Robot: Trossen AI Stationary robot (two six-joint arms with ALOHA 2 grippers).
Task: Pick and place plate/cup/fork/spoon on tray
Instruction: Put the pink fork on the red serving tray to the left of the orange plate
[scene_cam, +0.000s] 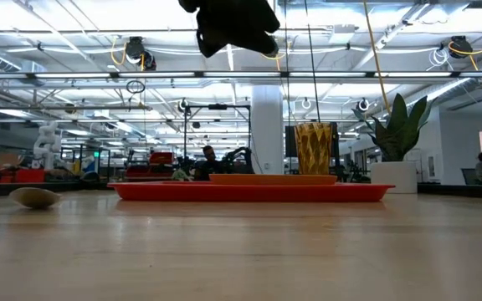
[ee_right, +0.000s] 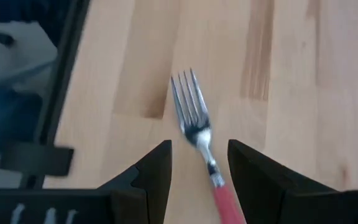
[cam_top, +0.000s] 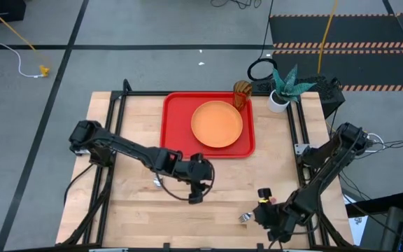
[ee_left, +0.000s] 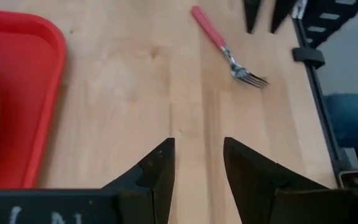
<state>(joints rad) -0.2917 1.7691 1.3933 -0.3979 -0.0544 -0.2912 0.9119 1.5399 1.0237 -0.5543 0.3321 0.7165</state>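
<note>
- Done: orange plate (cam_top: pixel 217 124) sits on the red tray (cam_top: pixel 175 119) at the desk's far edge; amber cup (cam_top: pixel 241 94) at the tray's far right corner.
- Left: fork (ee_right: pixel 199 135) lies near the desk's front right corner, between the released right gripper (ee_right: pixel 197 167)'s fingers.
- Left gripper (ee_left: pixel 197 163), released, hovers mid-desk.
- Spoon not clearly identifiable.

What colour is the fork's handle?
Pinkish red, on the fork with silver tines; the left wrist view shows it best.

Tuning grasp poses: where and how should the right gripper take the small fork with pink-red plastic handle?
Grip the small fork with silver tines and pink-red plastic handle across its handle, from straight above. It lies flat on the wooden table, and the handle looks thicker than the tines. The right gripper already hangs open astride the fork's neck, so a short shift toward the handle should do.
</note>
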